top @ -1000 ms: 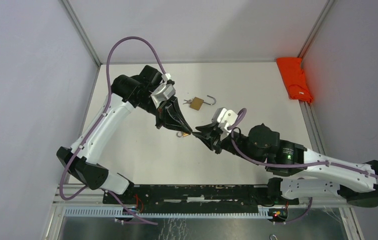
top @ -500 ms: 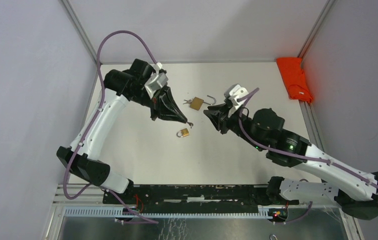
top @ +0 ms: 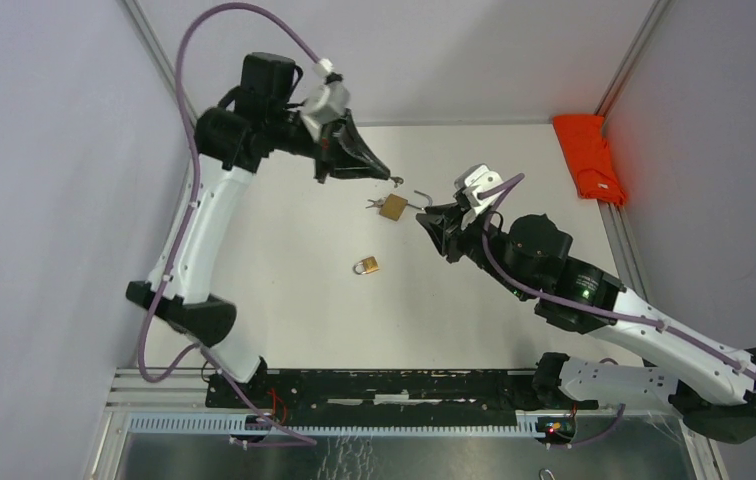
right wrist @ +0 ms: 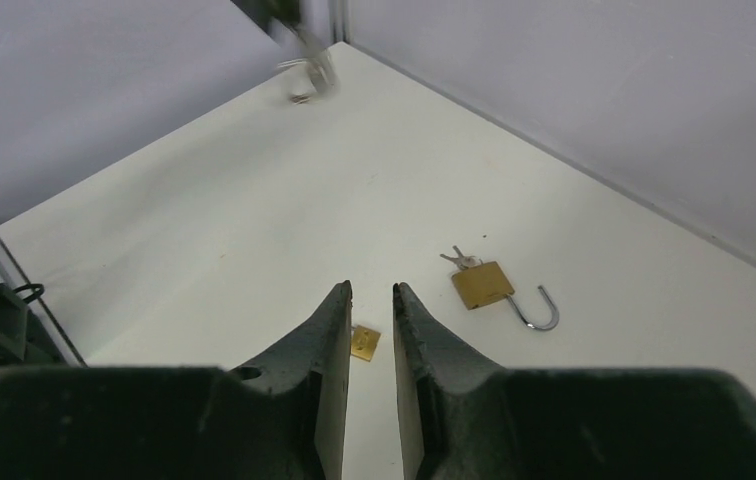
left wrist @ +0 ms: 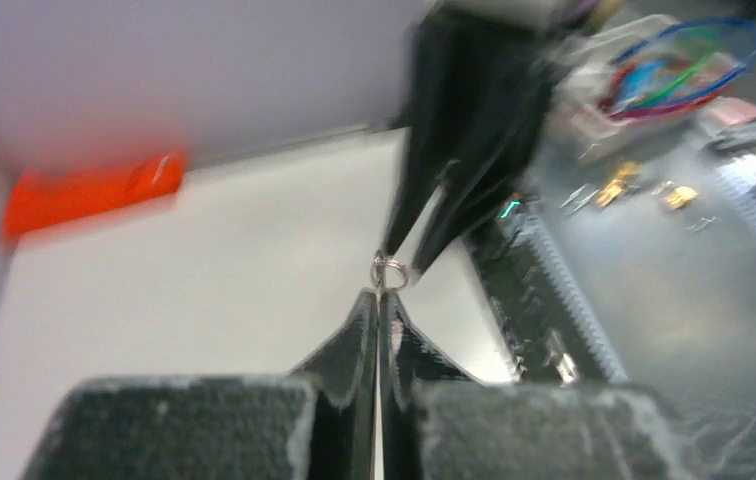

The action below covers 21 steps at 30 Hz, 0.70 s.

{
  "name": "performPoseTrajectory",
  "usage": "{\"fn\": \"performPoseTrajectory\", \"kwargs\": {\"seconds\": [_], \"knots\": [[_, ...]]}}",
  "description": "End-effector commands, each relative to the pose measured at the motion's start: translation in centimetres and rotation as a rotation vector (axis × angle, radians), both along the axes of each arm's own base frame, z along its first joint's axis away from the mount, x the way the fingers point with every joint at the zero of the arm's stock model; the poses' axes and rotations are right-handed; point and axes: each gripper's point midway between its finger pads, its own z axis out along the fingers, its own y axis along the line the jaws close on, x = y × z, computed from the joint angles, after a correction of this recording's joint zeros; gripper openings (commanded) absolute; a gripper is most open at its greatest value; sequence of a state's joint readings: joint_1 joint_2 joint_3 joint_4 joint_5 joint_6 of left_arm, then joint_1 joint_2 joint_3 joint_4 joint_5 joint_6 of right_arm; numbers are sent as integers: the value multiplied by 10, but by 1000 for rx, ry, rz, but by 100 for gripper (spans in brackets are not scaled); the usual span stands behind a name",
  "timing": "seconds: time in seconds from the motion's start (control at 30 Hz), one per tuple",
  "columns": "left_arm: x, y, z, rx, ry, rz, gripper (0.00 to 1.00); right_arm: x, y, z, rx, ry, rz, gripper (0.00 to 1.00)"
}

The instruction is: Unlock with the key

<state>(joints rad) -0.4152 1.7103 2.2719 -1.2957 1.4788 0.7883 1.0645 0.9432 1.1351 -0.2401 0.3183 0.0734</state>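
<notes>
A small closed brass padlock (top: 367,265) lies alone mid-table; the right wrist view shows it (right wrist: 364,342) just beyond my right fingertips. A larger brass padlock (top: 393,207) lies further back with its shackle (right wrist: 540,310) swung open and keys (right wrist: 462,261) in its base. My left gripper (top: 386,176) is raised over the back of the table, shut on a key; only the key's ring (left wrist: 390,272) sticks out of the tips (left wrist: 381,293). My right gripper (top: 426,218) stands open and empty (right wrist: 371,290), just right of the larger padlock.
An orange cloth (top: 589,155) lies at the back right by the enclosure rail. Grey walls close in the table on three sides. A black rail (top: 394,385) with the arm bases runs along the near edge.
Both grippers were together high above the small padlock a second ago. The left arm has lifted and swung to the back with the key. The right gripper has moved back beside the open padlock.
</notes>
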Motion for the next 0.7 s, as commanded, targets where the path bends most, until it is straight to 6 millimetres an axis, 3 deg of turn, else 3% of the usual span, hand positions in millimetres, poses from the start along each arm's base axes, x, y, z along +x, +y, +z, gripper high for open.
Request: {"fn": "performPoseTrajectory", "kwargs": {"seconds": [0.0,0.07,0.17,0.27,0.43,0.53,0.6,0.67], "knots": [[100,-31,27,-41,-124,678,2,9,-17,17,38,-46,-90,27],[112,-28,28,-55,-212,795,2,11,-19,13,27,-41,-102,27],[118,-33,36,-41,-98,810,2,15,-24,6,-2,-29,-141,27],[129,-30,27,-37,48,931,2,26,-37,-2,-47,-1,-240,28],[122,-7,-26,59,238,1080,2,40,-47,-8,-57,25,-262,29],[123,26,-73,212,355,1281,2,59,-49,-12,-17,94,-258,29],[116,48,-97,290,384,1375,2,70,-42,-17,10,138,-219,29],[104,57,-117,346,387,1376,2,79,-30,-24,59,169,-118,29]]}}
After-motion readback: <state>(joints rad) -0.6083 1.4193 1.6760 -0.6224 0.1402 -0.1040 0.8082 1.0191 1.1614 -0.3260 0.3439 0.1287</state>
